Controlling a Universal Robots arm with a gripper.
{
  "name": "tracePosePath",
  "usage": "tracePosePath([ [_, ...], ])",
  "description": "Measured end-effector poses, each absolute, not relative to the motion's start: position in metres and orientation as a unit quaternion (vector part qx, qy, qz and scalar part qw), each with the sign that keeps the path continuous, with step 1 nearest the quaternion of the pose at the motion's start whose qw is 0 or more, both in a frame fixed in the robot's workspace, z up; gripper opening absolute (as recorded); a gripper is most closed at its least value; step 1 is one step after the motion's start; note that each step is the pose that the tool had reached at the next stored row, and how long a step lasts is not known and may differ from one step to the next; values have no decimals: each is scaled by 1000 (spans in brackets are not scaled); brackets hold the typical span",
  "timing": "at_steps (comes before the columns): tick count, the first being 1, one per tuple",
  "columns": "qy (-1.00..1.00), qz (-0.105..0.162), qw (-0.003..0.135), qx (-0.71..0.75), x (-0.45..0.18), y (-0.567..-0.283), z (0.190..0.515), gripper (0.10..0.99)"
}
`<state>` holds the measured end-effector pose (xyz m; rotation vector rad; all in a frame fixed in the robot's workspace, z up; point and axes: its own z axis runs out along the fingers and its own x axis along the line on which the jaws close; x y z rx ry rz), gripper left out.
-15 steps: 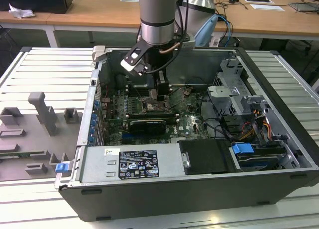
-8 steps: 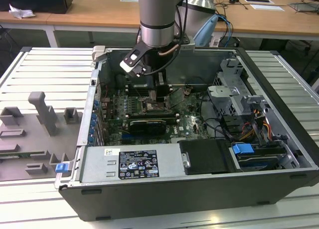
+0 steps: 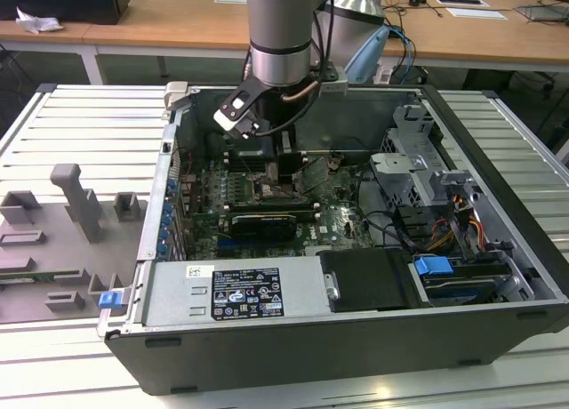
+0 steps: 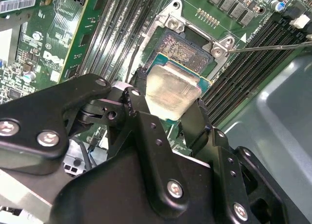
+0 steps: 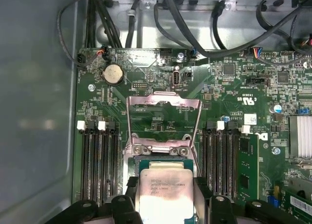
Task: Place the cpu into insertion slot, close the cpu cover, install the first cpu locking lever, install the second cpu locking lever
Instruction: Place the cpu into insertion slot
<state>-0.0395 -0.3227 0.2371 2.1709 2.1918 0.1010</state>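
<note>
My hand (image 4: 168,101) pinches the cpu (image 4: 173,87) by two edges just over the insertion slot (image 4: 187,46), with the cpu cover (image 5: 163,103) standing open, and any skew or slip here could crush the slot's contacts.

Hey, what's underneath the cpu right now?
The open socket lies beneath the cpu, which the gripper holds between its jaws. Part of its contact field shows past the chip; the rest is covered, so I can't tell whether it's seated.
</note>
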Motion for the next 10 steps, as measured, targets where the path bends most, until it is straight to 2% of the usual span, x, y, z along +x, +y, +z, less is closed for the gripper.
tracePosePath([
  [10,696,32,30,716,-40,-323,231,529],
])
